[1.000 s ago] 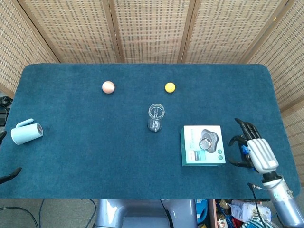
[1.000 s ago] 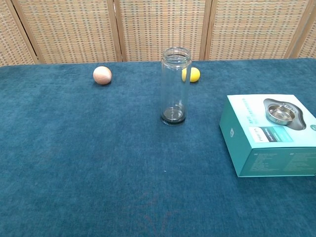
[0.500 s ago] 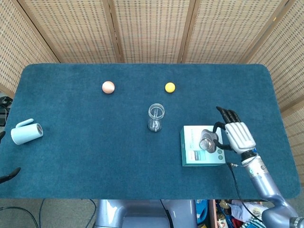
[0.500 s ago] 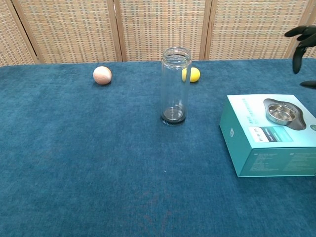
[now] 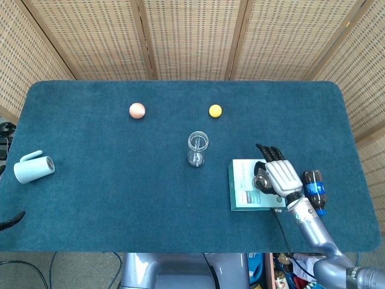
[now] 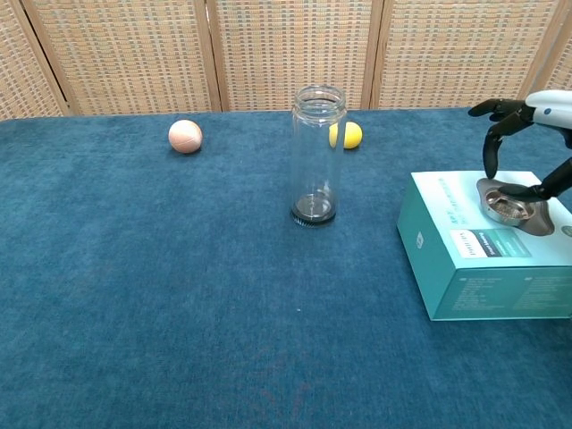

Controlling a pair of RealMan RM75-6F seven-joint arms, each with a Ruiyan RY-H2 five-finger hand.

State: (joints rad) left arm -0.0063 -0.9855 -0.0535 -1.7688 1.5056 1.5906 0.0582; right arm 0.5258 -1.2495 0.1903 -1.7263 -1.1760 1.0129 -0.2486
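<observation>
Teal box [image 6: 487, 259] under right hand [image 5: 277, 174], fingers spread, grasping nothing. Box's right end cut off in chest view. Beside wrist, small bottle [image 5: 313, 188], head view only.

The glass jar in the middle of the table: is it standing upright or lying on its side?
Upright. The glass jar stands on its dark base with the open mouth at the top, no lid on it.

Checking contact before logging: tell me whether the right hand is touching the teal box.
Cannot tell. In the chest view the right hand hangs over the teal box with fingers spread, fingertips at its top face; neither view shows a plain gap or contact.
</observation>
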